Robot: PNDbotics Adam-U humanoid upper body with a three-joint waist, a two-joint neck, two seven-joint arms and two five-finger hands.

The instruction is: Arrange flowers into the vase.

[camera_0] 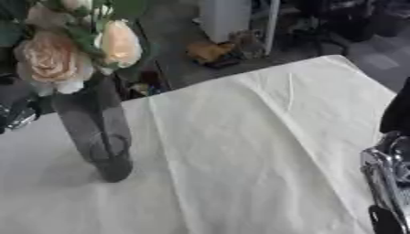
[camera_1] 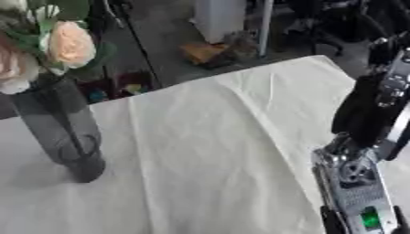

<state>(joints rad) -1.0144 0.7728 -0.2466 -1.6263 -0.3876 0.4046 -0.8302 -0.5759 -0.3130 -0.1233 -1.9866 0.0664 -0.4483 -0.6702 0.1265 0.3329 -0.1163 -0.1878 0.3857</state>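
Several pale peach fabric roses (camera_0: 52, 57) already stand in my tall smoky glass vase (camera_0: 96, 132) on the cream cloth-covered table (camera_0: 240, 151), well left of my right hand (camera_1: 364, 183); I can't tell its fingers' state. No loose flowers show, so I judge the arranging is near done.

A dark, see-through glass vase (camera_0: 96, 132) stands upright at the left of the cream-covered tabletop (camera_0: 256, 137), tall and narrow. Pale peach and pink roses (camera_0: 76, 50) with green leaves fill its mouth, their stems visible inside running down toward its base
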